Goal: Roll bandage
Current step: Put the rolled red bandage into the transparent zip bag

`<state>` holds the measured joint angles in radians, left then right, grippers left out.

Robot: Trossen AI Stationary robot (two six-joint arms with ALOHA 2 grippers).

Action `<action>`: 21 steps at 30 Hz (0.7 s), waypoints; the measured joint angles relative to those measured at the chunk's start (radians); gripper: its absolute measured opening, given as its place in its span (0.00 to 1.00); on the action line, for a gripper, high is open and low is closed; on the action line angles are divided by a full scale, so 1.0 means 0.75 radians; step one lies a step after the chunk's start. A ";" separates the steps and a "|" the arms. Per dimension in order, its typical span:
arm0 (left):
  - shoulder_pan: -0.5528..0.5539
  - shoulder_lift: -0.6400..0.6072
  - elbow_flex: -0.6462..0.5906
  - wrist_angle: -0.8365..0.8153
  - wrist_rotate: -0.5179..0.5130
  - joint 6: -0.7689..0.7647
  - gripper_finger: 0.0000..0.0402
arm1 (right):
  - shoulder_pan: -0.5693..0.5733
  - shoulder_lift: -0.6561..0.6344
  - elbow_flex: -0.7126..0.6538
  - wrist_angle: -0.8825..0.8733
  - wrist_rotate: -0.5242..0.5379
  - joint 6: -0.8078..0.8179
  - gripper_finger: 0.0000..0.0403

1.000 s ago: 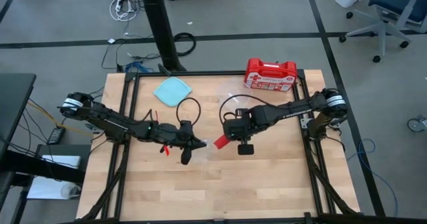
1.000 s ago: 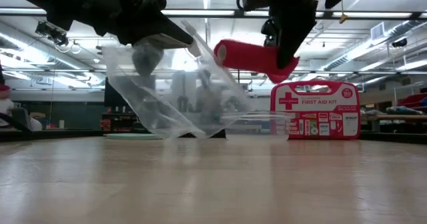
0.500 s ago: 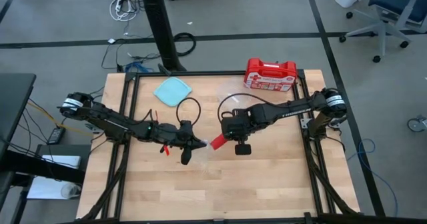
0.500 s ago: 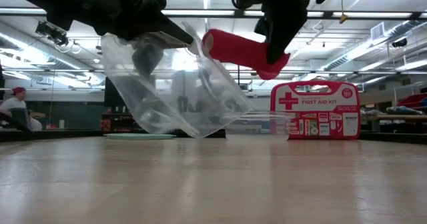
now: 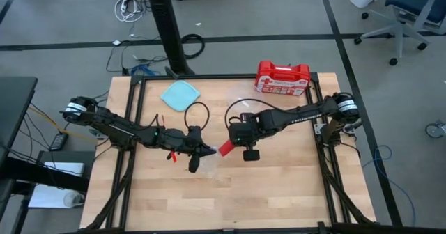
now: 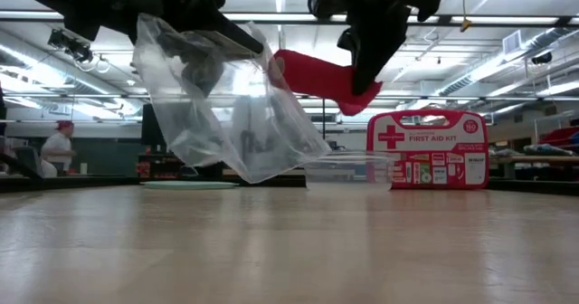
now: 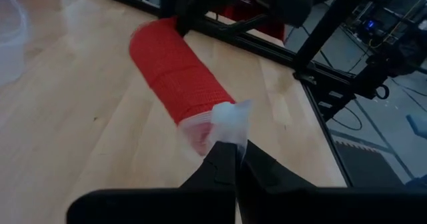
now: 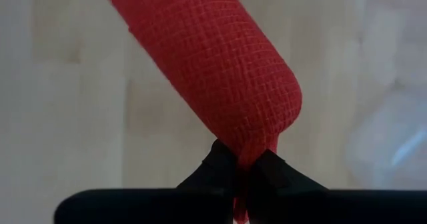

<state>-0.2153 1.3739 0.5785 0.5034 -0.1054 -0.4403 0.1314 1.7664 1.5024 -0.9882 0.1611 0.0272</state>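
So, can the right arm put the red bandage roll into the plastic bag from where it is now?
Probably yes. The right gripper holds the bandage roll in the air, its free end at the mouth of the clear bag that the left gripper pinches; nothing lies between.

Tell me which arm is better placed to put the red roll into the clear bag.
The right: its claw already grips the bandage at the plastic bag mouth, which the left claw pinches.

One red bandage (image 5: 226, 147), one clear plastic bag (image 6: 226, 105), one first-aid case (image 5: 281, 77), one teal lid (image 5: 180, 95)
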 joint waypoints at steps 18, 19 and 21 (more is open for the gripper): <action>0.001 0.000 0.000 0.015 -0.040 -0.022 0.00 | 0.006 -0.001 0.000 -0.007 0.051 0.201 0.01; 0.001 0.000 0.000 0.020 -0.044 -0.039 0.00 | 0.013 -0.001 0.000 -0.017 0.109 0.236 0.01; 0.001 0.000 0.000 0.040 -0.049 -0.058 0.00 | 0.012 -0.001 0.000 -0.026 -0.006 0.227 0.01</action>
<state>-0.2150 1.3739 0.5785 0.5337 -0.1425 -0.4840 0.1403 1.7657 1.5024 -1.0076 0.1563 0.1974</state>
